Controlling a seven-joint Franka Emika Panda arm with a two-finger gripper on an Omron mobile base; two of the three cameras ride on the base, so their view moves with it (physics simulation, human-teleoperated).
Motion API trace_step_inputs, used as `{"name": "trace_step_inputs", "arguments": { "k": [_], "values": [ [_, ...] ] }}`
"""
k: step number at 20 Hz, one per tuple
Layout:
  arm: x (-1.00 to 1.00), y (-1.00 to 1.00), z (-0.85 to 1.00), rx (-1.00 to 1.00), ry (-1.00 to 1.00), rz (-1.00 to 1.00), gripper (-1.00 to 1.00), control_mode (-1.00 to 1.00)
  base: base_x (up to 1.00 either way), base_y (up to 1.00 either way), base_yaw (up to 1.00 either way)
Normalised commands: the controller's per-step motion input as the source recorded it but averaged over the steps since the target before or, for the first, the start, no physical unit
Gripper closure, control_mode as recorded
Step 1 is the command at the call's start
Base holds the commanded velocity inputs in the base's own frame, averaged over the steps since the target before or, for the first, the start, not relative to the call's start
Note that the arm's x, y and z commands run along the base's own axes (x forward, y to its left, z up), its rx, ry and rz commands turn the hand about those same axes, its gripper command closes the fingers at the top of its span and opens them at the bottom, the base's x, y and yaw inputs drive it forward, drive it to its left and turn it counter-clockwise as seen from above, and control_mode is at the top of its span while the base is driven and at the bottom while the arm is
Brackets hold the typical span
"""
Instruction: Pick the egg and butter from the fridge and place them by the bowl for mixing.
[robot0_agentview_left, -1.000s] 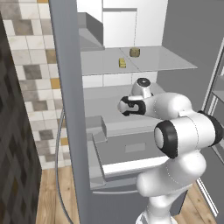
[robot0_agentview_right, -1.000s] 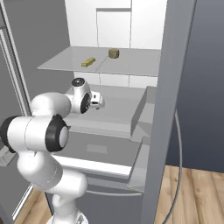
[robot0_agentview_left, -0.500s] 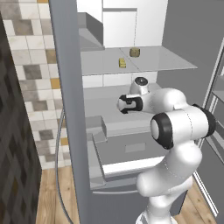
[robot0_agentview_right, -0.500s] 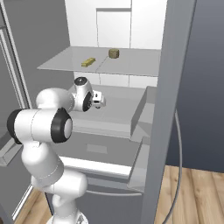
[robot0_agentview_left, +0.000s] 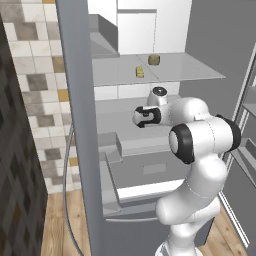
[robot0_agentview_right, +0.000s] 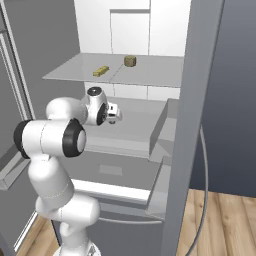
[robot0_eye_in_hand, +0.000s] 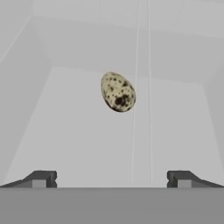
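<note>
The fridge stands open with my arm reaching onto its middle shelf. In the hand view a speckled tan egg lies on the pale shelf floor, straight ahead of my gripper and clear of it. The two fingertips stand wide apart, open, with nothing between them. From the base views the gripper hangs just below the glass upper shelf. On that shelf lies the butter, a small yellow block. The bowl is out of view.
A brownish lump sits behind the butter on the glass shelf. A grey drawer juts out below my arm. The fridge door edge rises on the right, and tiled wall shows at left.
My hand has pushed a little deeper into the fridge along the middle shelf, and my elbow has swung up closer to the opening. The gripper has stayed open.
</note>
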Motion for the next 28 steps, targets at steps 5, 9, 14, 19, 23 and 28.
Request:
{"name": "trace_step_inputs", "arguments": {
  "k": [5,9,14,19,23,28],
  "values": [
    [0.08,0.0,-0.19,0.0,0.0,0.0,-1.0,-1.0,0.0,0.0,0.0],
    [0.14,0.0,-0.11,0.0,0.0,0.0,-1.0,-1.0,0.0,0.0,0.0],
    [0.18,0.0,-0.01,0.0,0.0,0.0,-1.0,-1.0,0.0,0.0,0.0],
    [0.21,0.0,-0.07,0.0,0.0,0.0,-1.0,-1.0,0.0,0.0,0.0],
    [0.27,0.0,-0.1,0.0,0.0,0.0,-1.0,-1.0,0.0,0.0,0.0],
    [0.27,0.0,-0.11,0.0,0.0,0.0,-1.0,-1.0,0.0,0.0,0.0]
  ]
}}
